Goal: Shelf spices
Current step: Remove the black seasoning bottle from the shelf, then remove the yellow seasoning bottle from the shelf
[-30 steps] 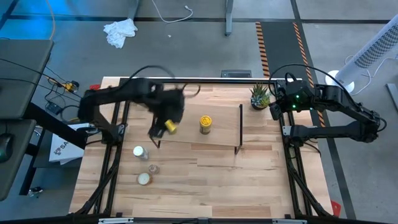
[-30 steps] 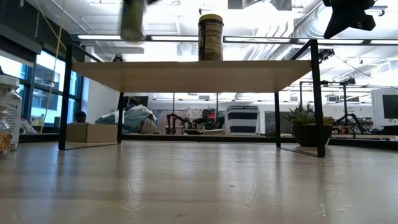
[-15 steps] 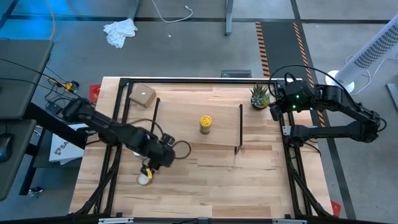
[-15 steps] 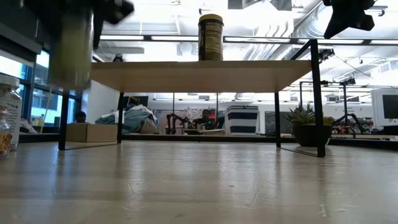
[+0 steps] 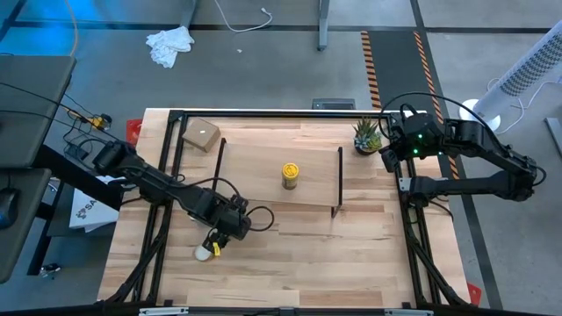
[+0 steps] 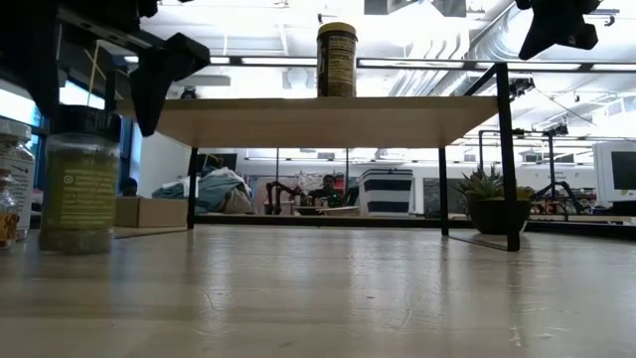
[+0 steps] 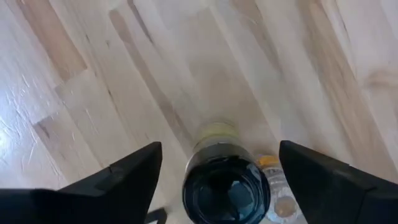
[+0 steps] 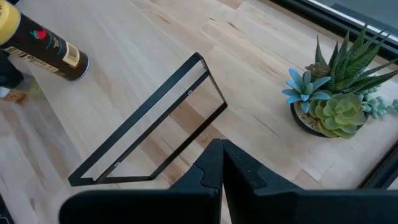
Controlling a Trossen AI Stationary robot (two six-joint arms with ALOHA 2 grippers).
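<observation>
The shelf [image 5: 263, 180] stands mid-table on its black end frames, and the yellow-lidded jar [image 5: 290, 174] stands upright on its plank [image 6: 308, 119]. My left gripper [image 7: 221, 186] is open over the table's near-left part. Its fingers [image 6: 159, 70] stand on either side of the black-capped jar [image 6: 79, 184] without touching it. That jar stands upright on the tabletop; its cap [image 7: 227, 190] shows between the fingers. The small clear glass jar [image 7: 277, 186] stands right beside it. The white-capped jar [image 5: 203, 253] stands nearer the front edge. My right gripper [image 8: 221, 168] is shut, high by the table's right edge.
A potted succulent [image 5: 367, 136] stands at the far right, by the shelf's right frame [image 8: 149, 124]. A small cardboard box [image 5: 202, 134] lies at the far left. A black frame [image 5: 263, 114] borders the tabletop. Bare wood shows in front of the shelf.
My left gripper has swung from the shelf's left end toward the table's near-left and gone down, carrying the black-capped jar. The jar was in the air half a second ago. Now it stands on the tabletop with the fingers apart from its cap.
</observation>
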